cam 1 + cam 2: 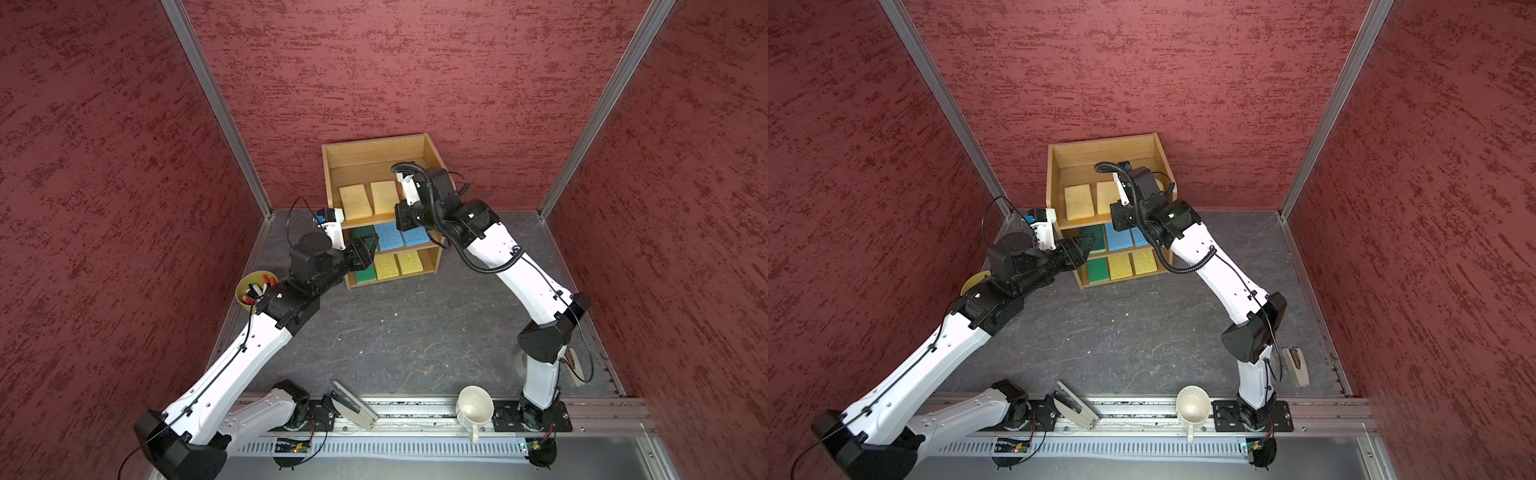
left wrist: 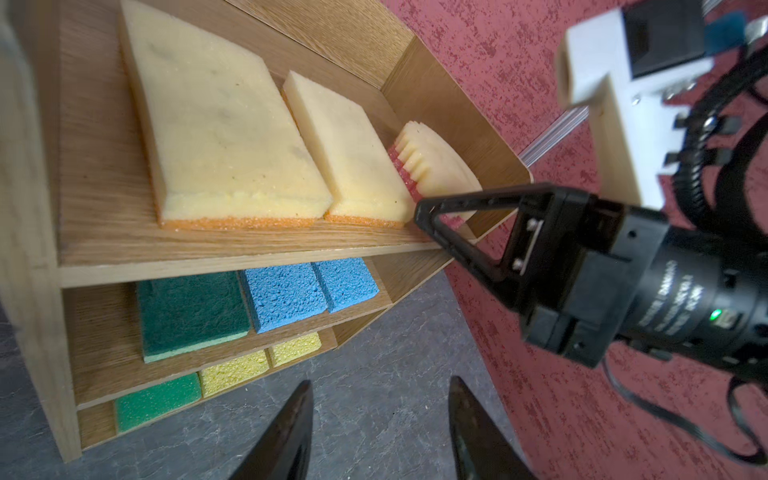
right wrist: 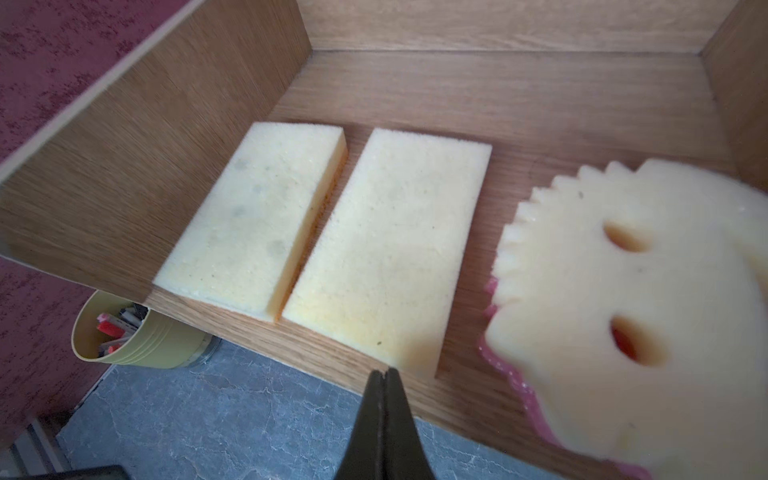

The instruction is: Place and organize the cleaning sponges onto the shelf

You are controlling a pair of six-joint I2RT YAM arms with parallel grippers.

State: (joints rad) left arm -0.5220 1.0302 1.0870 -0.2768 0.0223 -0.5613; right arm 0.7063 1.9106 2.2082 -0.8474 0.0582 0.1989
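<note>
Right claw (image 3: 384,374) pinched empty at shelf (image 3: 498,95); wrist label (image 2: 681,299) blurred, unreadable.

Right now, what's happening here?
All nine sponges are on the shelf: tan pair and smiley on top, dark green and blues in the middle, green and yellows below. The right arm's fingers are shut and empty by the top tier's edge; the left arm's fingers are open, empty.

Light-oak shelf (image 1: 374,156), blue sponges (image 1: 388,236)
</note>
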